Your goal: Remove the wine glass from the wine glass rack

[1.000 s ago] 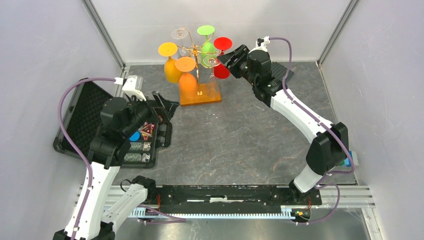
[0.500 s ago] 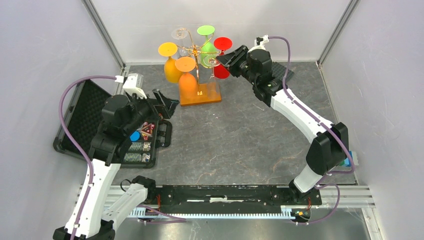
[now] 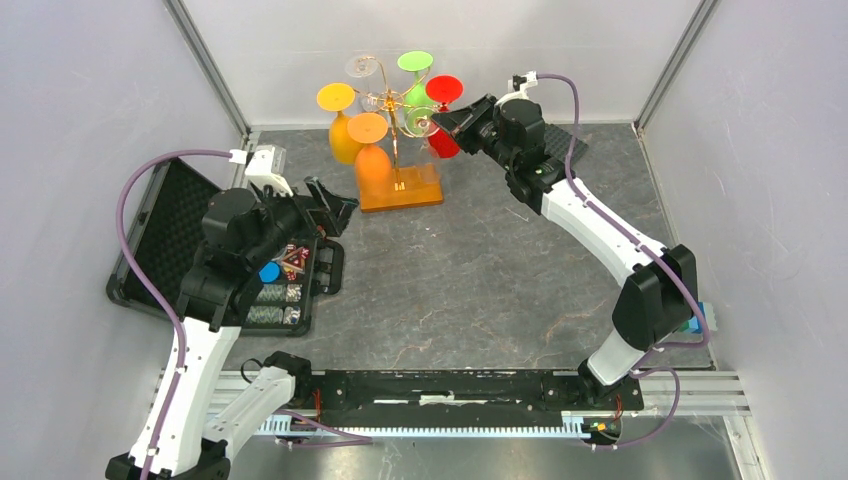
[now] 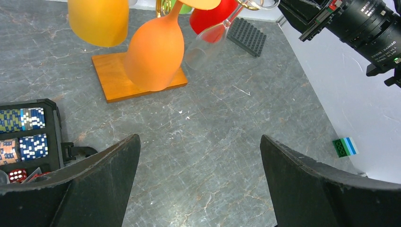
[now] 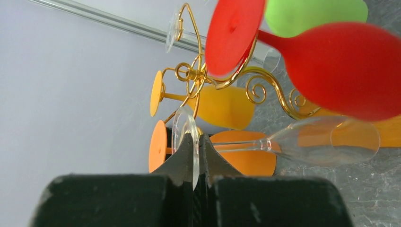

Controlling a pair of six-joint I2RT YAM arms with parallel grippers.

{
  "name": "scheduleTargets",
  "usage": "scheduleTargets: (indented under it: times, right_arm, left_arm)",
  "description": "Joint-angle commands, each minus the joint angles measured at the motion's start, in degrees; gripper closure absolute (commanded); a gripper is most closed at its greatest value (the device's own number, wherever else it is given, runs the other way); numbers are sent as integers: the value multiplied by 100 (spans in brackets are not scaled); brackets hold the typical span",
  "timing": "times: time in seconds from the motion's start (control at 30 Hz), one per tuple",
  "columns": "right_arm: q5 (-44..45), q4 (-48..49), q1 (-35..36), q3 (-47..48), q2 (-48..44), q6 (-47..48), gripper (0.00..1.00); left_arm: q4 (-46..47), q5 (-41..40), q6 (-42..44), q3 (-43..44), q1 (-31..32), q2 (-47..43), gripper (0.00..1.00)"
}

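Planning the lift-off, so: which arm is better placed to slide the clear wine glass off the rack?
Right. The right gripper has its jaws shut on the foot of the clear wine glass at the wine glass rack. The left gripper hangs open by the black case, well apart from the rack.

Black case (image 3: 165,235) is laid open at the left edge of the table (image 3: 450,280); chips (image 4: 26,146) and red dice (image 4: 18,175) are held inside. Black studded plate (image 4: 247,36) is set back right; green-and-blue block (image 4: 345,146) is seen nearer.

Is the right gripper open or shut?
Shut: the right gripper pinches the round foot of the clear wine glass between its fingers.
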State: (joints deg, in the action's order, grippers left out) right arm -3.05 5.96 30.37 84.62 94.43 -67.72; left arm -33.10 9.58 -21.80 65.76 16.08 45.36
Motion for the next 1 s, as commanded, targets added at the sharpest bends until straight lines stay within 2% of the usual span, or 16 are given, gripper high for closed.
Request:
scheduleTargets:
  times: [0.0, 0.37, 0.97]
  right_arm:
    - [-41, 168, 39, -47, -270, -161, 100]
    - [-72, 147, 143, -185, -582, -540, 100]
    - [-142, 1, 365, 625, 50, -559, 100]
  left_arm:
    - [113, 60, 103, 234, -26, -69, 0]
    - [50, -180, 193, 284, -26, -64, 0]
    - [127, -655, 308, 294, -26, 87, 0]
